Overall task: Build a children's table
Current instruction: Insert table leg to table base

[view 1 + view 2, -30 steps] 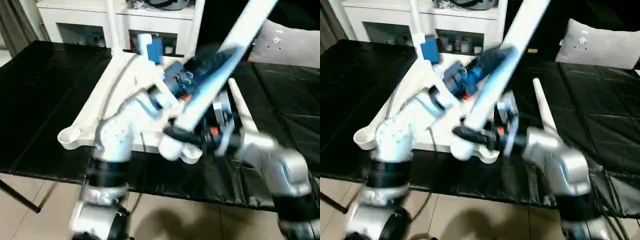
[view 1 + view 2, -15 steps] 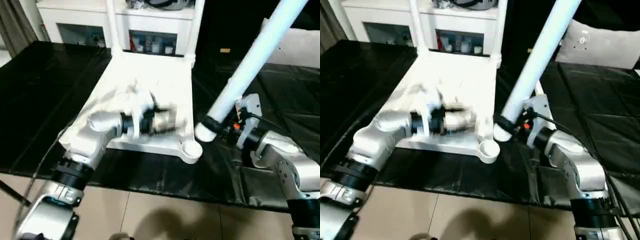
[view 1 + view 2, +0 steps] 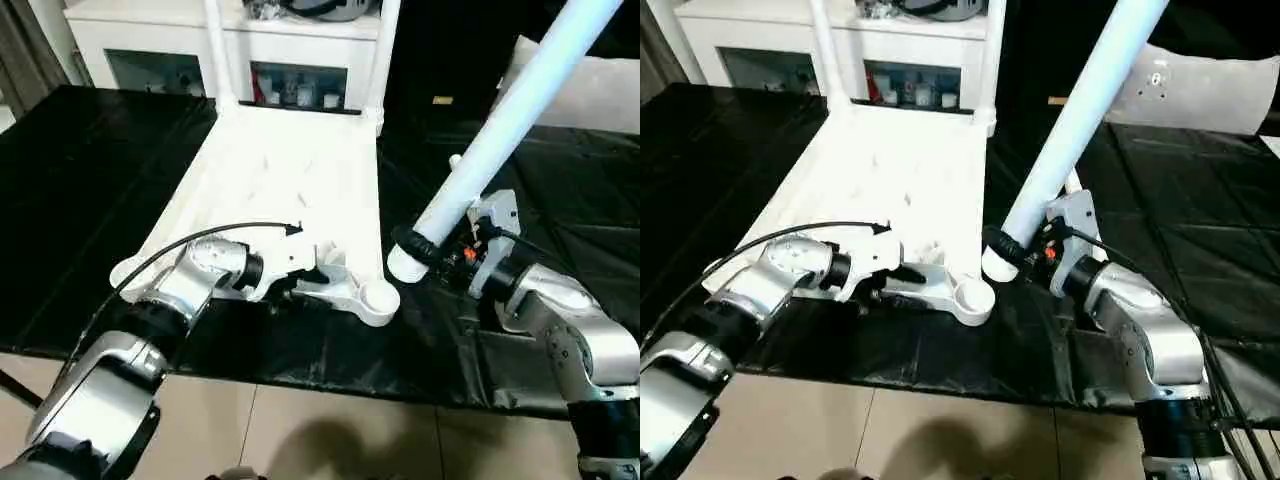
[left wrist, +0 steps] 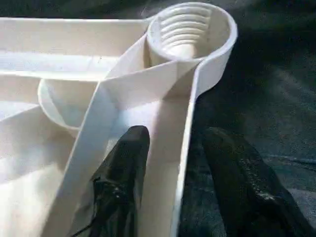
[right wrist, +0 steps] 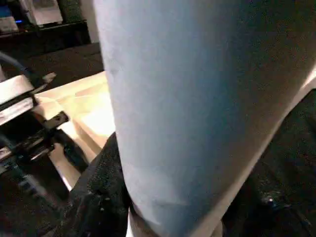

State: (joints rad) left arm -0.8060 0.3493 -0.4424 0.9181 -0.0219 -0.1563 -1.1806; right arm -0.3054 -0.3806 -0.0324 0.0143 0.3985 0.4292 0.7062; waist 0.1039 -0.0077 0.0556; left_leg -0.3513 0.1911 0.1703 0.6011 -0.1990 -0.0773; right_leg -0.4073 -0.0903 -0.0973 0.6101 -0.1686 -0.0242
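Head views: white tabletop (image 3: 290, 180) lies underside-up on the black work table (image 3: 90, 190), running from the centre of the frame up to the top centre. Two legs already stand upright at its far corners: far left leg (image 3: 215, 50) and far right leg (image 3: 385, 50), top centre of the frame. Behind them, along the top edge, a white cabinet (image 3: 150, 40) with glass doors.

Near right corner socket (image 3: 377, 297) sits at lower centre, open, nothing in it. Near left socket (image 3: 128, 272) at centre left, also open.

Left gripper (image 4: 170, 163) is at the tabletop's near edge, just beside the right socket. In the left wrist view its two black fingers (image 4: 123, 177) straddle the outer rim wall: one inside the tabletop's channel, the other outside over the black cover. Fingers spread, small gaps to the wall on either side; firm contact not confirmed. The socket's ribbed inside is visible just beyond the fingertips.

Right gripper (image 3: 420, 243) is at centre right, fingers pinching the thick lower end of a third leg (image 3: 510, 110), which slants up to the top right corner. Its butt end hangs close beside the right socket, not in it.

A fourth leg (image 3: 1072, 184) lies on the cover behind the right gripper, mostly hidden.
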